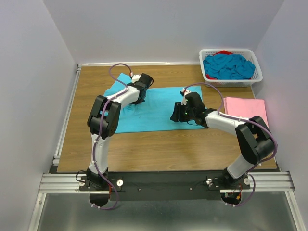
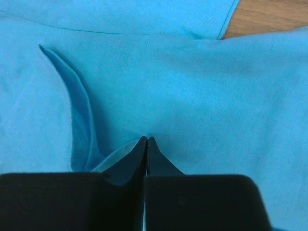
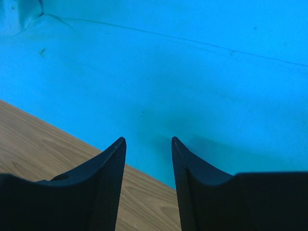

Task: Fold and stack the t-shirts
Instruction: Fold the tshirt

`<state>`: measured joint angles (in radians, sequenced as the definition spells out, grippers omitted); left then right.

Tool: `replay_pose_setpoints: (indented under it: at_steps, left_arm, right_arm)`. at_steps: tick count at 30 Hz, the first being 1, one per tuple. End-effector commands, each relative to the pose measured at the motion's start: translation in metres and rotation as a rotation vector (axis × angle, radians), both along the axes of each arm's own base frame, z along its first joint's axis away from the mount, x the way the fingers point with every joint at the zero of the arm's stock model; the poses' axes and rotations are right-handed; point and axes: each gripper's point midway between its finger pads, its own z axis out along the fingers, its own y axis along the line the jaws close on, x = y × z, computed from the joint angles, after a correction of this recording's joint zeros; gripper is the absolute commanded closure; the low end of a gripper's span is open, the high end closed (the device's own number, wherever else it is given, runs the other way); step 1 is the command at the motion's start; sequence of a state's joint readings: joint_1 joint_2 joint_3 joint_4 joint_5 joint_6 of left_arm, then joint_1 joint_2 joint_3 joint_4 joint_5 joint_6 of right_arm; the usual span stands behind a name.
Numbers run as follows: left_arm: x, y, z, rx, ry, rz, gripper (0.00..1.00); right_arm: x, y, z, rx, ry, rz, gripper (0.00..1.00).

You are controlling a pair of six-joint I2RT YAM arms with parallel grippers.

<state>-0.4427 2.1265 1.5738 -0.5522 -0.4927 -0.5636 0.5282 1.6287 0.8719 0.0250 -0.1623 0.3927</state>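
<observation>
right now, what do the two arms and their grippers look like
Both the left arm and right arm have white tubular links with chunky black joint housings, and a thin purple cable loops along each. The left gripper and right gripper have matte black fingers tapering to points; the right's inner faces are finely ridged.

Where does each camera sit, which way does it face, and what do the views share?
Top external: above and behind the bases, looking down at the table, both arms, the basket and the pink t-shirt.
Left wrist: along the shut left gripper, pinching the spread turquoise t-shirt.
Right wrist: along the open right gripper, over that shirt's edge and bare wood.
Shared: that shirt shows in all three.
</observation>
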Motion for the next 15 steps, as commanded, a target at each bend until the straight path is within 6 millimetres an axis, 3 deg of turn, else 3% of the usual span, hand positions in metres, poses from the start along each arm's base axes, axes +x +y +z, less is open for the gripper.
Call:
replay_pose_setpoints:
  at_steps: [1,8,15]
  left_arm:
    - [0.003,0.001,0.012,0.045,-0.035,0.013,0.99]
    - [0.013,-0.015,0.047,0.006,-0.127,-0.028,1.00]
    - [0.016,-0.028,0.054,-0.006,-0.161,-0.068,1.00]
  right_arm:
    - [-0.001,-0.003,0.001,0.008,0.000,-0.005,0.50]
    - [-0.001,-0.004,0.001,0.007,-0.003,-0.009,0.50]
    - [-0.001,-0.005,0.001,0.008,-0.002,-0.010,0.50]
